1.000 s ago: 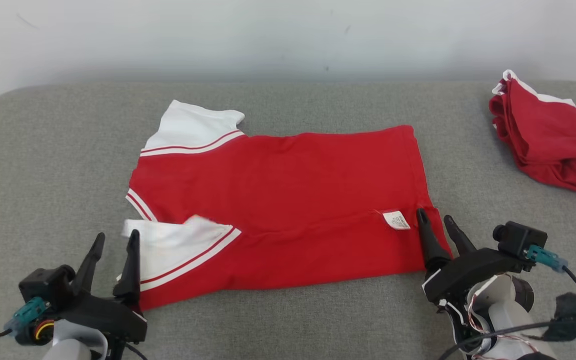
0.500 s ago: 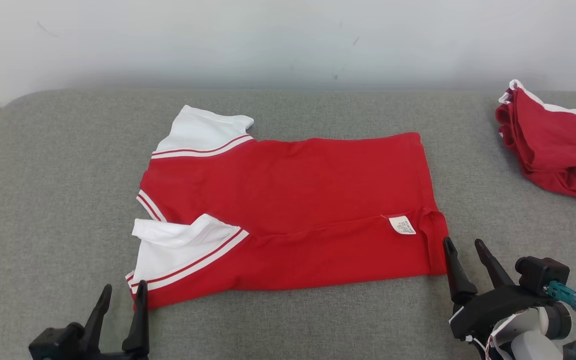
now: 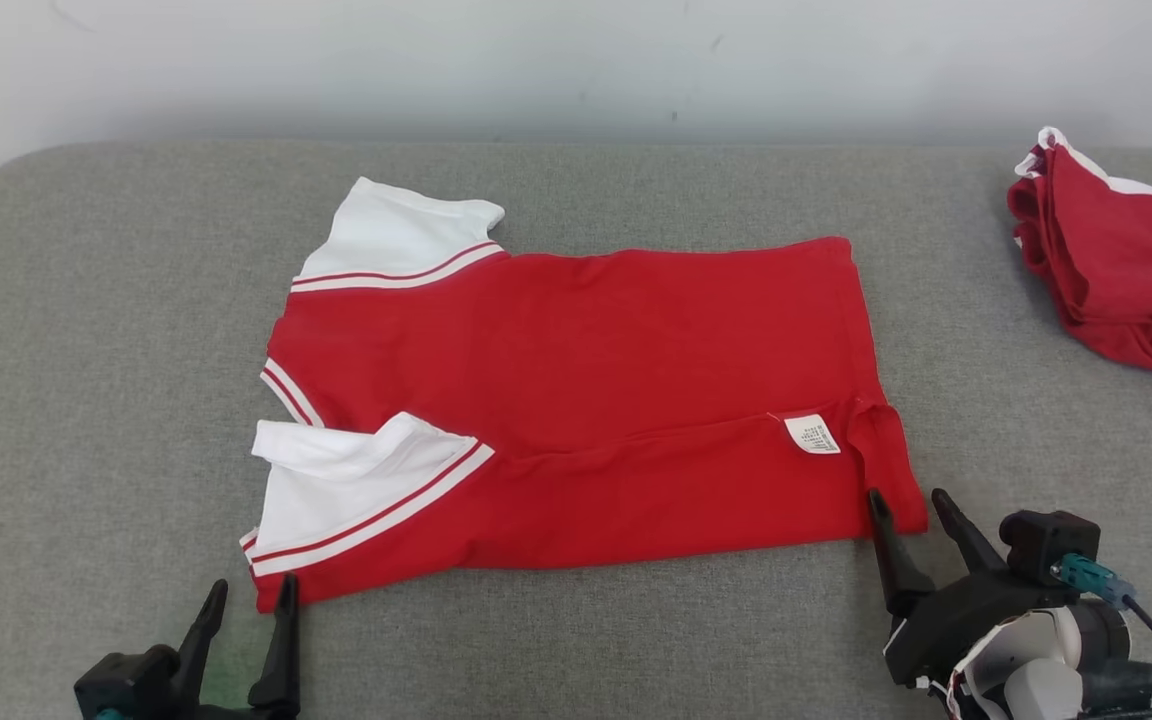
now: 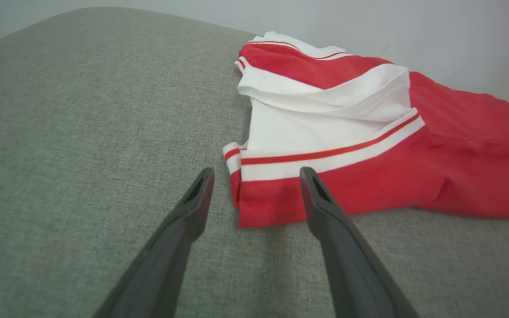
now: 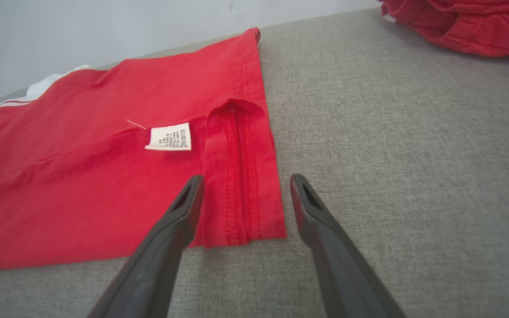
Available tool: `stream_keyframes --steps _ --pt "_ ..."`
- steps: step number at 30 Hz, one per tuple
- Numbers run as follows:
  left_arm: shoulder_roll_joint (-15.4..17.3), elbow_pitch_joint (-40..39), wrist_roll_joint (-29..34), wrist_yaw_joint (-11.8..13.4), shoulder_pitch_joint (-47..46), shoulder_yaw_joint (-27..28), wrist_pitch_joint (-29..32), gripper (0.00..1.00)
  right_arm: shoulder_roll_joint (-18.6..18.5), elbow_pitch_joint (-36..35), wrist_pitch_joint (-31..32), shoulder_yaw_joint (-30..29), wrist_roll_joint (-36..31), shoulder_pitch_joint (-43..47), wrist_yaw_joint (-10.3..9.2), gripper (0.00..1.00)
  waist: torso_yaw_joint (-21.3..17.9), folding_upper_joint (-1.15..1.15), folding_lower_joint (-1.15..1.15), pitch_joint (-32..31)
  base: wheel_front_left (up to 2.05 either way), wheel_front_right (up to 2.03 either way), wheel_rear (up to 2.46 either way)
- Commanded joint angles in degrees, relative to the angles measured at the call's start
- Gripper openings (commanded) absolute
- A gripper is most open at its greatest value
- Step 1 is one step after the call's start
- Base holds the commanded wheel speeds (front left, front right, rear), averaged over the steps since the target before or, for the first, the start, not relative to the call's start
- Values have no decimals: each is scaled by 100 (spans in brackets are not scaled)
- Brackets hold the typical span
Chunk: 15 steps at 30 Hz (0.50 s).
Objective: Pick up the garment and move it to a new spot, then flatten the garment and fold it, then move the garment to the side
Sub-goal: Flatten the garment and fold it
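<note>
The red garment (image 3: 586, 400) lies spread flat across the middle of the frame on the grey padded surface (image 3: 86, 400). Its lower long edge is folded up over the body, its white sleeves (image 3: 391, 235) with red stripes are at the left end, and a small white care label (image 3: 812, 434) sits near the lower right corner. A second red-and-white garment (image 3: 1116, 270), bunched up, rests well apart at the upper right edge, and a pale wall (image 3: 576, 60) runs along the top. At the lower left, the left gripper (image 3: 254, 583) has its fingers spread wide and empty, tips just beside the garment's lower left corner. At the lower right, the right gripper (image 3: 906, 493) is equally wide and empty, with its fingers either side of the hemmed corner. Whether either touches the cloth cannot be told.
</note>
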Motion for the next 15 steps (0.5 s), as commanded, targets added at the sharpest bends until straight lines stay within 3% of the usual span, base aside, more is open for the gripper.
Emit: stream_keyframes --steps 1,10,11,12,13,14,15 --pt "-16 115 45 -40 -63 40 -27 100 8 69 10 30 -102 -50 1 100 -8 0 0 45 0 0 0" --pt "-140 649 158 -241 -339 162 -27 100 115 448 46 59 -401 -258 1 100 -33 0 0 134 0 0 0" --pt "-165 714 135 -271 -345 177 -27 100 161 509 53 50 -381 -269 1 85 -33 0 0 135 0 0 0" --pt "-179 773 136 -287 -357 185 -27 59 181 552 47 46 -402 -292 1 38 -31 0 0 135 0 0 0" --pt "-184 824 150 -306 -389 202 -27 15 189 587 21 44 -431 -320 1 0 -28 0 0 134 0 0 0" --pt "-190 875 159 -338 -424 213 -27 0 204 621 2 46 -433 -341 1 0 -24 0 0 133 0 0 0" --pt "-198 912 167 -344 -451 217 -27 0 220 650 -10 54 -442 -360 1 0 -20 0 0 128 0 0 0"
